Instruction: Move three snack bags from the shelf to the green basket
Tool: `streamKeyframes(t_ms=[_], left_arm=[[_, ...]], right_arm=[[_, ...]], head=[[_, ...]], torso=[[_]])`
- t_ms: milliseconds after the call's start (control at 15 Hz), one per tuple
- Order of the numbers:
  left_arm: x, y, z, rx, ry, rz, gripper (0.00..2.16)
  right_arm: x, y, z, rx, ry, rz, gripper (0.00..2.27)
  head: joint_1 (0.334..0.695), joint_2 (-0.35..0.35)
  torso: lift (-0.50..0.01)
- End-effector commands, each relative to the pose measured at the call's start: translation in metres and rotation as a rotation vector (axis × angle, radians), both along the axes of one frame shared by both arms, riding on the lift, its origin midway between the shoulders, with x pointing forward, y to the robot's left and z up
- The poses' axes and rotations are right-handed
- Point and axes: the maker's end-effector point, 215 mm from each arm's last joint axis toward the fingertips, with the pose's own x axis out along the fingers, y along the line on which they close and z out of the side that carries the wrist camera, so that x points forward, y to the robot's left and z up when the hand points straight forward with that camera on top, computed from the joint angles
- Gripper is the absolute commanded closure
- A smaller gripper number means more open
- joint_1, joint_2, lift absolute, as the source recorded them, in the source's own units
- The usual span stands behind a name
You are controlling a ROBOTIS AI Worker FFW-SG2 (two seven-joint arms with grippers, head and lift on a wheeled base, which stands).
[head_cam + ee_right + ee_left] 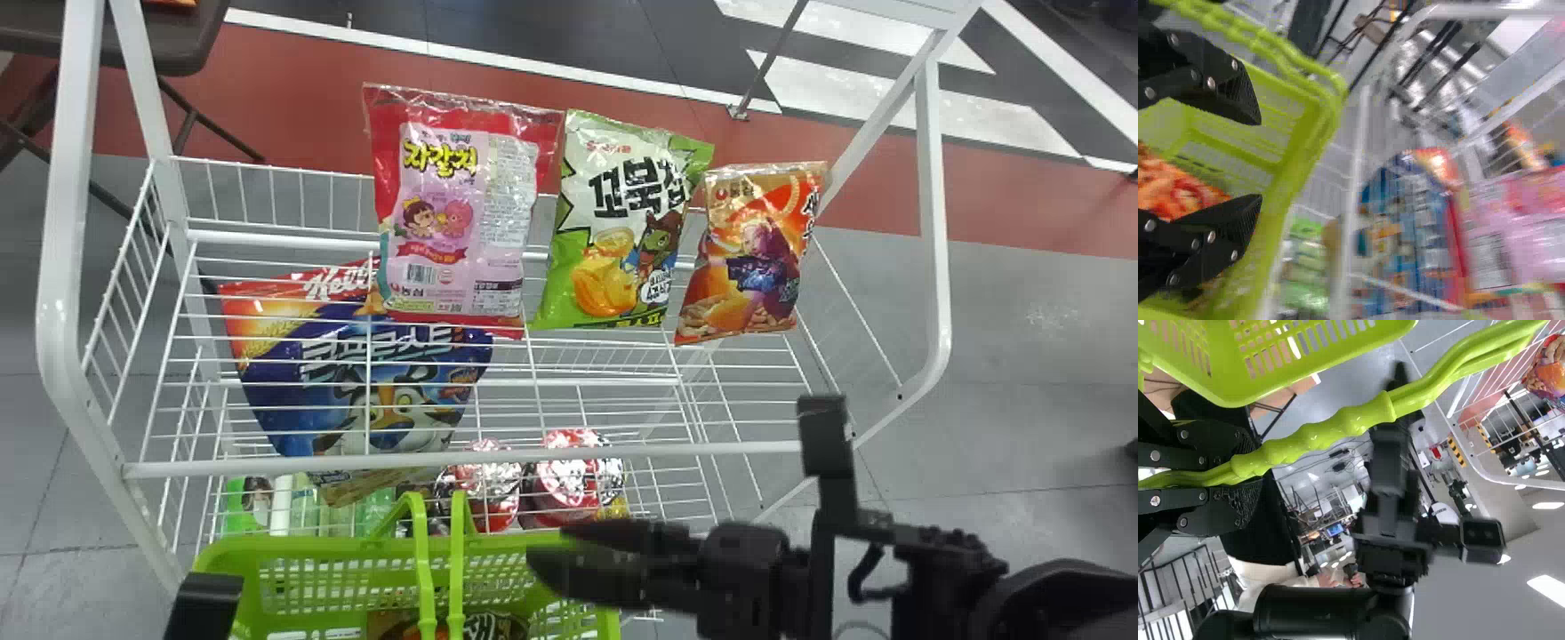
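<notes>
Over the green basket's (507,573) right end, my right gripper (547,549) is empty; in the right wrist view the right gripper (1259,160) has its fingers wide apart above an orange snack bag (1181,190) inside the basket. At the head view's lower left corner is part of my left gripper's arm (206,604); in the left wrist view the left gripper (1238,470) is closed around the green basket handle (1331,427). Along the shelf's (462,460) upper tier stand a pink snack bag (458,222), a green one (613,231) and an orange one (756,258).
A large blue cereal bag (356,373) leans in the wire shelf at left. Below are red-lidded cups (569,480) and green bottles (244,507). White frame posts (71,222) rise at both sides; a brown table (160,44) stands behind at left.
</notes>
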Motion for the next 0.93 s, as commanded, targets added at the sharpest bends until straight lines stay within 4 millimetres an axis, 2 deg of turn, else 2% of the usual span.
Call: streamKeyframes(t_ms=[0, 67, 133, 333, 533, 733, 867], left_arm=[[0.000, 0.000, 0.000, 0.001, 0.000, 0.000, 2.04], [0.000, 0.000, -0.001, 0.001, 0.001, -0.001, 2.04], [-0.001, -0.001, -0.002, 0.003, 0.005, -0.002, 2.04], [-0.001, -0.002, -0.004, 0.006, 0.009, -0.003, 2.04], [-0.004, -0.006, -0.011, 0.014, 0.025, -0.014, 2.04], [-0.007, -0.009, -0.018, 0.024, 0.036, -0.025, 2.04], [-0.006, -0.008, -0.020, 0.028, 0.043, -0.023, 2.04]], right_arm=[[0.056, -0.003, 0.062, 0.069, -0.338, -0.091, 0.12], [0.080, -0.010, 0.090, 0.090, -0.492, -0.160, 0.13], [0.097, -0.013, 0.099, 0.079, -0.559, -0.217, 0.13], [0.137, 0.000, 0.082, -0.004, -0.615, -0.304, 0.13], [0.193, 0.031, 0.050, -0.072, -0.592, -0.342, 0.13], [0.230, 0.075, 0.035, -0.115, -0.613, -0.317, 0.13], [0.244, 0.080, 0.028, -0.162, -0.633, -0.361, 0.13]], head=[[0.695, -0.350], [0.695, -0.350], [0.695, -0.350], [0.695, -0.350], [0.695, -0.350], [0.695, -0.350], [0.695, -0.320]], torso=[[-0.043], [-0.043], [-0.043], [-0.043], [-0.043], [-0.043], [-0.043]])
